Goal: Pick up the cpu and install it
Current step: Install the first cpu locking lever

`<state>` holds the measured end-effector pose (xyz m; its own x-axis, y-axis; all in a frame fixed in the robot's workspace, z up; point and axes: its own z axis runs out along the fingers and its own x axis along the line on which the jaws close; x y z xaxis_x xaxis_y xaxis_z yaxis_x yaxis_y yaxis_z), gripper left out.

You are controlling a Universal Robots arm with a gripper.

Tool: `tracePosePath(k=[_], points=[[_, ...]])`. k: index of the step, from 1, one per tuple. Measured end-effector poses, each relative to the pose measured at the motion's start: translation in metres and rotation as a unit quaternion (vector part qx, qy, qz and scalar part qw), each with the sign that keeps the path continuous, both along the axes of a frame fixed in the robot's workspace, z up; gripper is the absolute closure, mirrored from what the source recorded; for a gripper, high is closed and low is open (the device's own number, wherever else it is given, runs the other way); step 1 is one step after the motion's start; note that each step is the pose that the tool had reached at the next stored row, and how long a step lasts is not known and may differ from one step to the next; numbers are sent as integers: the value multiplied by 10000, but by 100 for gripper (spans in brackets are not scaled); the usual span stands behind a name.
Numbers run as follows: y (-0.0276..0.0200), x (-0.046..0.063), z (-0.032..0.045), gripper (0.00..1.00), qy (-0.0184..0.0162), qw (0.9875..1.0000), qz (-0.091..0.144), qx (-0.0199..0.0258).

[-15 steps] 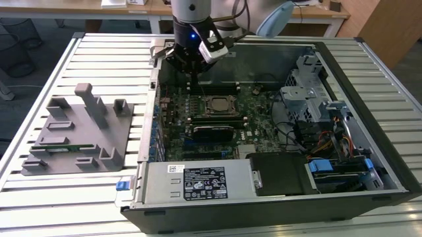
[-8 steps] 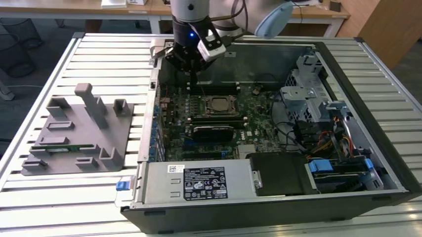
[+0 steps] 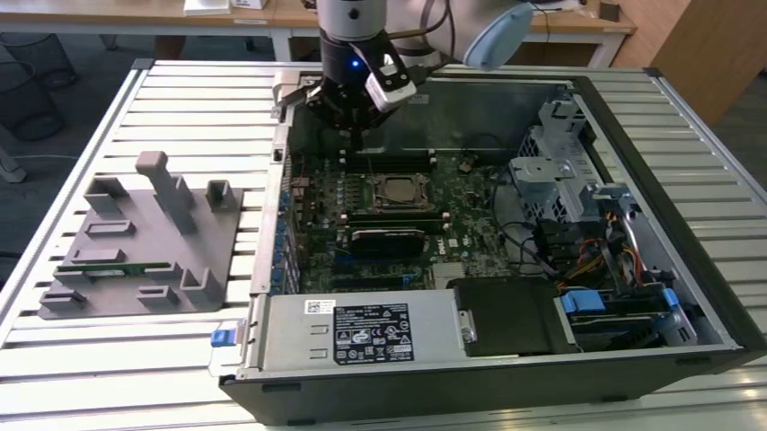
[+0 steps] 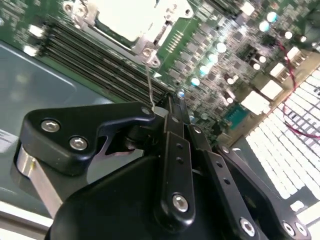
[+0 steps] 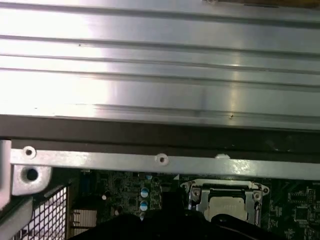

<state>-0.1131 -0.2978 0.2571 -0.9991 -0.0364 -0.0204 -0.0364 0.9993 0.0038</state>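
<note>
Jaws on your gripper (image 4: pixel 171 100) are drawn together, with no gap showing between the black fingers (image 4: pixel 176 150) in the second wrist view and nothing bulky held there. A thin wire lever (image 4: pixel 149 80) runs from the socket frame (image 4: pixel 150 50) to the fingertips; you cannot tell whether the tips pinch it or merely touch it. The cpu (image 4: pixel 131 17) lies flat inside that frame, its bright silver top facing up. The first wrist view also shows the cpu (image 5: pixel 227 207) there, bordered by the metal frame. In the exterior view your gripper (image 3: pixel 363 135) hangs inside the open computer case (image 3: pixel 689 233), over the motherboard (image 3: pixel 323 211) and near the socket's far edge, with the cpu (image 3: pixel 396 190) seated in the board's middle. Well apart, on the exterior view's left, a gray fixture (image 3: pixel 120 296) stands on the slatted table (image 3: pixel 120 377) with a green memory stick (image 3: pixel 114 267) in it.
</note>
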Motion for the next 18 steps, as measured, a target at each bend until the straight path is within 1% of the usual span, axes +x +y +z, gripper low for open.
tracePosePath(k=[3,10,13,14,15,16,17,18], points=[[0,108,-1,89,0,10000,0,0],[1,306,-6,89,0,10000,0,0],[-1,324,-9,89,0,10000,1,0],[-6,324,-10,89,0,10000,0,13],[-13,324,-13,89,0,10000,0,80],[-20,324,-14,89,0,9999,0,171],[-27,324,-17,89,0,9997,0,244],[-33,324,-24,89,0,9996,1,281]])
